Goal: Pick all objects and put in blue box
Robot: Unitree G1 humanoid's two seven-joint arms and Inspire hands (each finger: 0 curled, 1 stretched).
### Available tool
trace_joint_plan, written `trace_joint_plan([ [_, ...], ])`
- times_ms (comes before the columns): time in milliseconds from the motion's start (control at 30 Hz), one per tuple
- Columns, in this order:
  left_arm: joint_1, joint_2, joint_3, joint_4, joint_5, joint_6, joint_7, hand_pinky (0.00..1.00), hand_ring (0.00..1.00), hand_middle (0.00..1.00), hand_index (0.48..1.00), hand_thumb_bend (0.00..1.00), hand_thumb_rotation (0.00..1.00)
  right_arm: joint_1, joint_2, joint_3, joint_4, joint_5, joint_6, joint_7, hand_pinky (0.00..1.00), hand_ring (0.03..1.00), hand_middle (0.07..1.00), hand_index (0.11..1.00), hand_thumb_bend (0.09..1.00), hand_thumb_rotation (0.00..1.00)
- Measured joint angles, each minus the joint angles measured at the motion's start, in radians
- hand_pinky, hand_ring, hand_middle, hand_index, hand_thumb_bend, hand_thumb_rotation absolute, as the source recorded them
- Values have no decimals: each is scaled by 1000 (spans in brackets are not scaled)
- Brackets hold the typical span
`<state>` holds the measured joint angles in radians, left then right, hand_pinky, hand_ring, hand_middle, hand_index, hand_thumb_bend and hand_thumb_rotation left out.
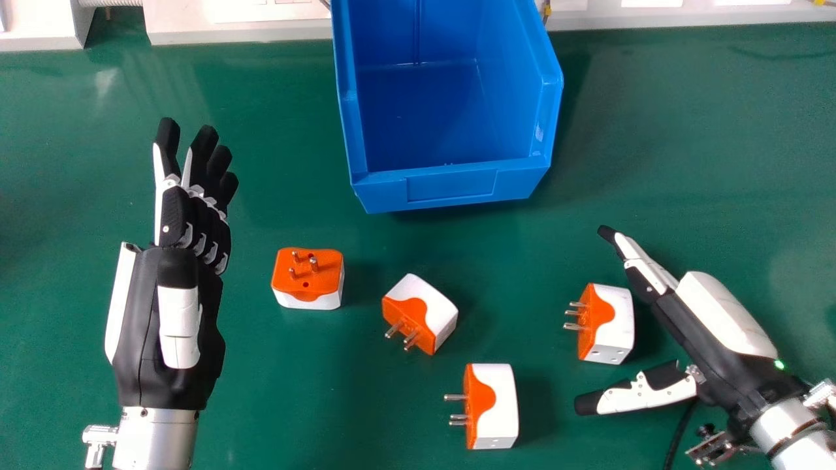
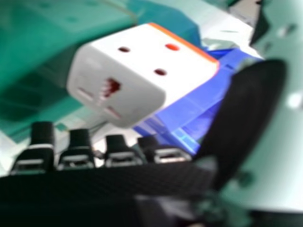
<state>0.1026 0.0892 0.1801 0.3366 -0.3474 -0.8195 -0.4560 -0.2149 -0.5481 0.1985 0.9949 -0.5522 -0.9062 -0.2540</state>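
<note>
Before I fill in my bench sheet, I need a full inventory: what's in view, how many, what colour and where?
Box: one, blue, far middle of the table.
Plug adapters: four, orange and white, nearer the robot than the box: leftmost adapter, second adapter, nearest adapter, rightmost adapter.
Table: one, green, beneath them.
Structure: white, count unclear, beyond the far edge.
Cable: one, black, near right.
Left hand, right hand: black and white, either side.
Forearms: two, silver, behind the hands.

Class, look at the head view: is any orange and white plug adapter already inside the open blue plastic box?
No, all four adapters lie on the green tabletop, outside the box.
</note>
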Motion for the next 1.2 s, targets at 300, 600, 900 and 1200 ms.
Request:
trace_joint_plan([
  [300,0,0,0,0,-7,0,-4,1000,994,1000,1000,940,955,-6,1,3,8,3,-2,0,875,965,1000,1000,1000,374],
  [600,0,0,0,0,-8,0,-6,1000,994,1000,1000,940,955,-8,1,6,8,2,0,-3,873,967,1000,1000,1000,374],
  [900,0,0,0,0,-8,0,-7,1000,995,1000,1000,939,953,-9,1,10,8,0,4,-10,868,966,1000,1000,1000,378],
  [1200,0,0,0,0,-8,0,-13,1000,995,1000,1000,938,951,-9,1,16,2,-2,13,-23,861,967,1000,1000,1000,382],
])
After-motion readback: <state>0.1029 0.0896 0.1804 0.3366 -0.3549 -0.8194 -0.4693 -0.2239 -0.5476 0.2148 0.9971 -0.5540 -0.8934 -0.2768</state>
